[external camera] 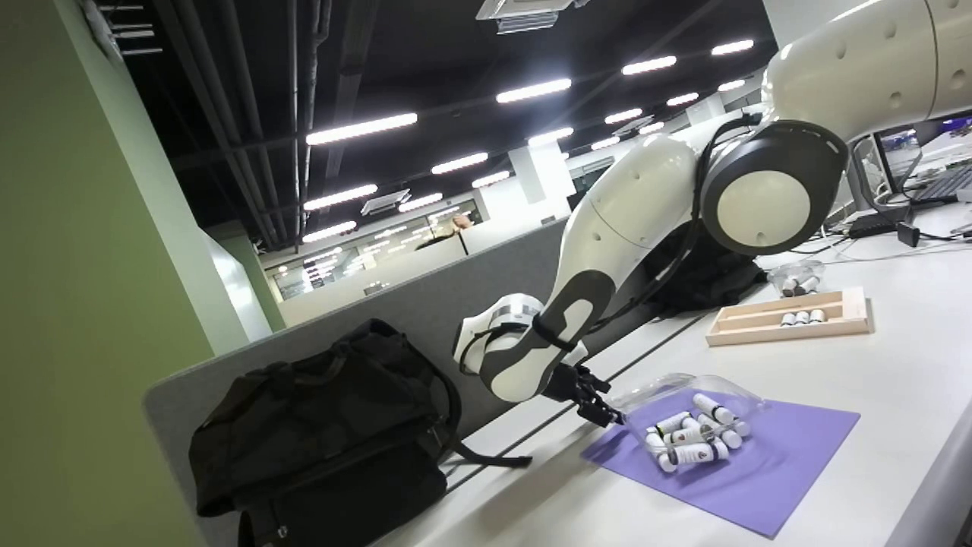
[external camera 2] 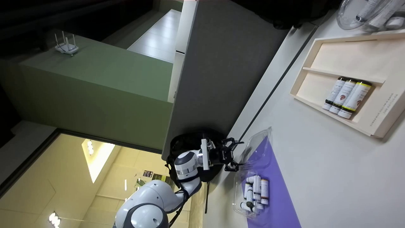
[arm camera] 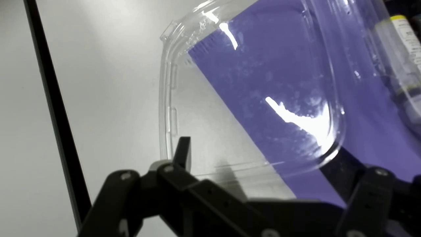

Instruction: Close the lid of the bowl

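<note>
While the lid [external camera 2: 257, 149] slants from the bowl [external camera 2: 238, 191], long axis unclear, the gripper [external camera 2: 242, 154] gapes.

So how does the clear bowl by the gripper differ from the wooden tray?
Material: the bowl is see-through plastic; the tray is pale, opaque wood.
Contents: the bowl's bottles lie in a jumbled heap; the tray's three bottles lie side by side.
Cover: the bowl has a clear lid open beside it; no lid shows on the tray.
Shared: both hold white, labelled bottles.
</note>
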`<control>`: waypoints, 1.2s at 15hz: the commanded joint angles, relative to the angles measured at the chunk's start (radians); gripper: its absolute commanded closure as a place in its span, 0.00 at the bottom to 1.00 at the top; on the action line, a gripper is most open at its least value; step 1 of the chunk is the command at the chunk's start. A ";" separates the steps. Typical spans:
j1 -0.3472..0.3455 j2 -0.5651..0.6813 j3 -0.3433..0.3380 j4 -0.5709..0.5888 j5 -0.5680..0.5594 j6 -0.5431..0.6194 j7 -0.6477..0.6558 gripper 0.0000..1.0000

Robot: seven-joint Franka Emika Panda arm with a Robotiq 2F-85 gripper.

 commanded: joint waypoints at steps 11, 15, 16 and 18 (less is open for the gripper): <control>-0.133 0.005 0.162 -0.004 0.147 0.159 -0.430 0.00; -0.152 0.001 0.173 0.003 0.175 0.082 -0.470 0.00; -0.154 0.000 0.176 0.003 0.183 0.051 -0.478 0.00; -0.152 0.003 0.173 0.009 0.185 0.004 -0.476 0.00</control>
